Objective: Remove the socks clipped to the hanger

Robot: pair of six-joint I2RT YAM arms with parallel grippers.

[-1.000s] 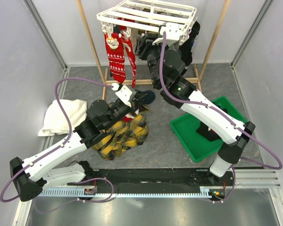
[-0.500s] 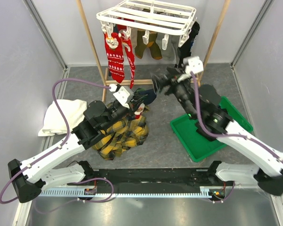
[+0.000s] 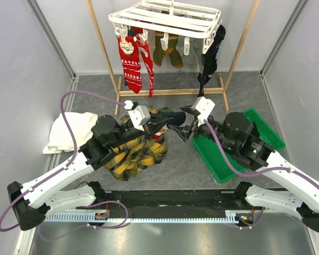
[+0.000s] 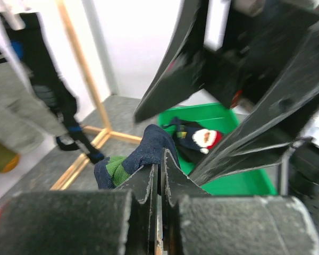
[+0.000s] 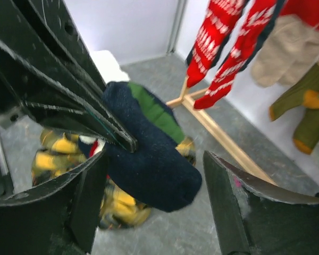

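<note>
I log a wooden pole frame (image 3: pixel 103 49) at the back of the cell, two uprights joined by a low crossbar at floor level. A yellow-and-black plaid cloth (image 3: pixel 135 156) lies bunched on the grey floor (image 3: pixel 181 164) left of centre. A white towel (image 3: pixel 69 130) is crumpled further left, near the foot of the left wall; I cannot tell whether the two touch. A green tray (image 3: pixel 266 127) sits right of the cloth, set at an angle. White wall panels (image 3: pixel 26 79) enclose three sides.
</note>
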